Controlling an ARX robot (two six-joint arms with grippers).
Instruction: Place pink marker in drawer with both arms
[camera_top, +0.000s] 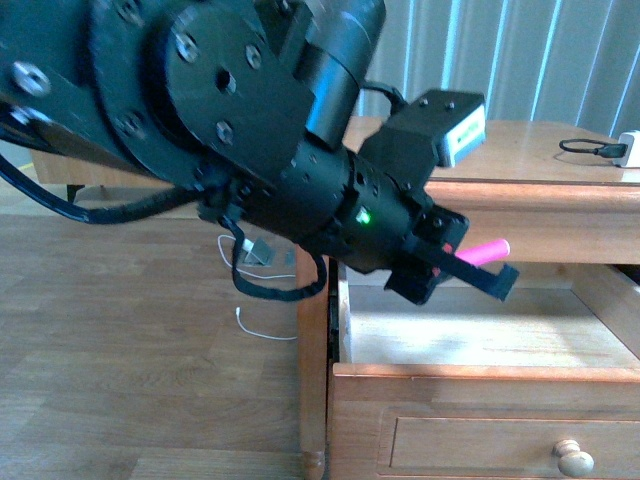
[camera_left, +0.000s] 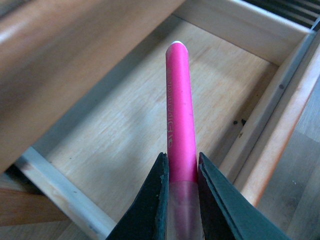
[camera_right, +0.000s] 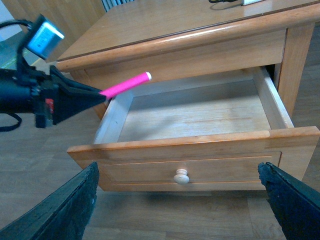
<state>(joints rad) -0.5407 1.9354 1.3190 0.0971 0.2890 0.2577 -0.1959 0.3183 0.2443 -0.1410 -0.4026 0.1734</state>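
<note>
The left gripper (camera_left: 181, 161) is clamping one pink marker (camera_left: 180, 110) between its two black fingers (camera_left: 156, 200), which are pressing in on either side of the paler, translucent end. The rest of the marker is sticking straight out past the fingertips, ending in a rounded tip with a thin white edge. From the front view, the left arm (camera_top: 200, 110) is filling much of the picture, and the left gripper (camera_top: 470, 258) is holding the pink marker (camera_top: 486, 251) tilted slightly upward, in the air.

Directly below and ahead of this gripper, one drawer (camera_top: 480, 372) is standing pulled out of the desk (camera_top: 520, 150), showing its light wood floor. The marker is hanging above that floor, touching no part of it. In the right wrist view, the pink marker (camera_right: 125, 85) is reaching out from the left gripper (camera_right: 97, 95) over the drawer's (camera_right: 200, 137) rear corner on that gripper's side, just beneath the desk's front edge.

The right gripper (camera_right: 177, 169) is standing wide open with nothing in it, its two fingers (camera_right: 65, 210) showing well apart. It is facing the drawer front, and the single round pale knob (camera_right: 181, 176) is lying between the fingers and beyond them. One black cable (camera_top: 588, 148) is lying on the desk top, well beyond the left gripper.
</note>
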